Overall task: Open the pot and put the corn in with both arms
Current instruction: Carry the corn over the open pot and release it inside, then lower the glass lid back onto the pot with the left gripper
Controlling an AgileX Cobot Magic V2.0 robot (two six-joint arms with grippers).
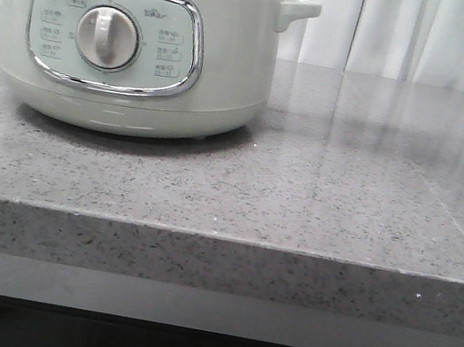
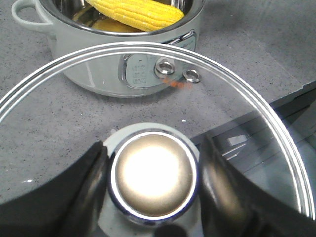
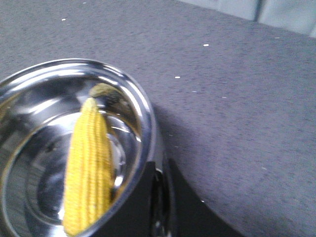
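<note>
pot [image 1: 134, 39] stands at the left of the grey worktop [image 1: 345, 193], its control panel toward the camera. the left wrist view shows the left end effector [image 2: 153, 180] clamped on the knob [image 2: 153, 177] of the glass lid [image 2: 256, 106], held clear of the pot and in front of it, so the pot is open. corn [image 3: 89, 168] lies inside the steel bowl, leaning against its wall. the right end effector is closed and empty. judged step: the corn is in; if the lid is to be set down, lower it level and release only once the rim rests flat.
</note>
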